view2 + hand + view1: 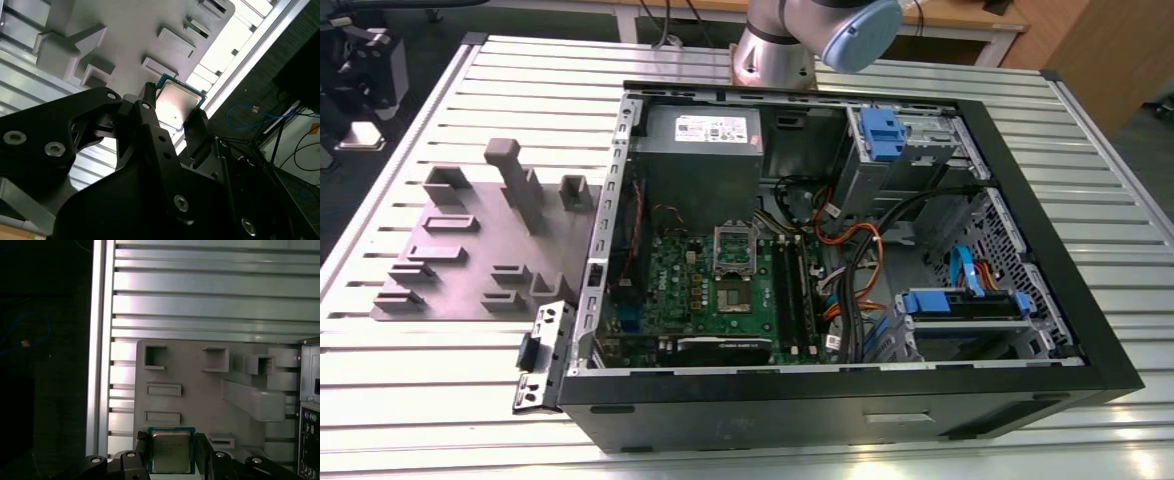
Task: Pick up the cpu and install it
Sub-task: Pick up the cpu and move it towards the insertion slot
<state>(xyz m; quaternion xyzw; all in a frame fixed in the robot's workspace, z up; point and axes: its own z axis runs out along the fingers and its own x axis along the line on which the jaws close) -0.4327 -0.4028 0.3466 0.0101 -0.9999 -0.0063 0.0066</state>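
The cpu (171, 450) is a small square chip with a dull silver top and a green-blue rim. It sits between the two black fingers of my gripper (172, 456), which is shut on its opposite edges. In the second wrist view the cpu (178, 101) is clamped the same way in my gripper (173, 116), with one finger (198, 129) against its edge. Behind it lies the grey plastic tray (200, 400). In the exterior view the green motherboard (707, 285) lies inside the open computer case (854, 410), with its shiny socket frame (731, 246) near the board's middle.
The grey tray (467, 250) with raised blocks and pockets lies on the slatted metal table (427, 400), on the exterior view's left of the case. Cables, memory sticks and blue-tabbed drive bays (961, 305) crowd the case. The arm's base (781, 45) stands behind the case.
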